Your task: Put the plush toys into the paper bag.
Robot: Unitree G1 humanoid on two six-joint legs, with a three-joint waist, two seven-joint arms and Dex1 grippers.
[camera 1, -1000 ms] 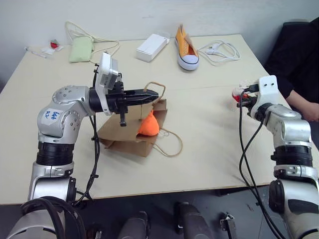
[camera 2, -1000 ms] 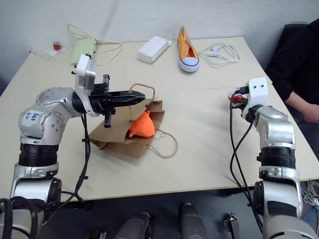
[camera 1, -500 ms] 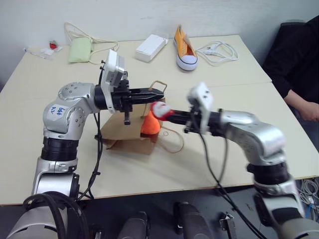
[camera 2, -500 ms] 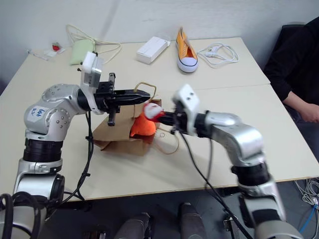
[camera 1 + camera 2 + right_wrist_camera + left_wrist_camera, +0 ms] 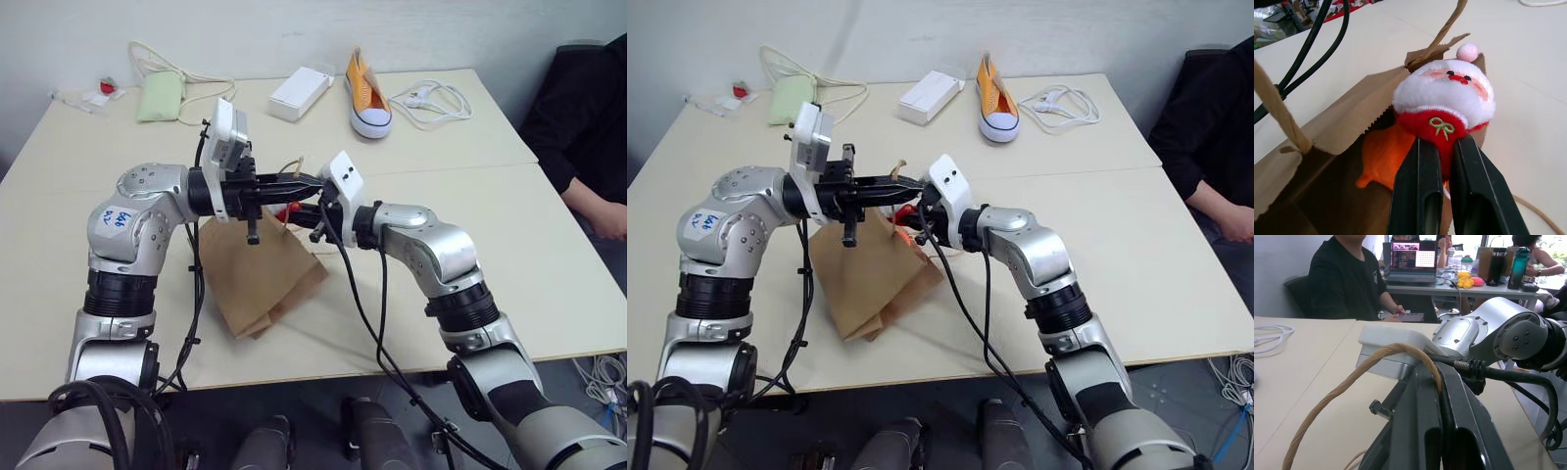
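The round, fuzzy red-and-white Santa plush (image 5: 1447, 105), head away from the wrist, is clenched in the right gripper (image 5: 1442, 161) above the mouth of the stiff brown paper bag (image 5: 257, 279), where the soft orange plush (image 5: 1383, 156) lies, while the left gripper (image 5: 1436, 387) pinches the bag's twisted cord handle (image 5: 1347, 387).

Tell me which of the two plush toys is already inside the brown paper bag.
The orange blob-shaped plush toy lies inside the bag; the red-and-white Santa plush is pinched in the right gripper at the mouth.

The brown paper bag (image 5: 257, 284) stands tilted on the table, mouth raised by one handle. The orange plush (image 5: 1385, 155) lies inside; the red-and-white Santa plush (image 5: 1447, 100) hangs at its mouth.
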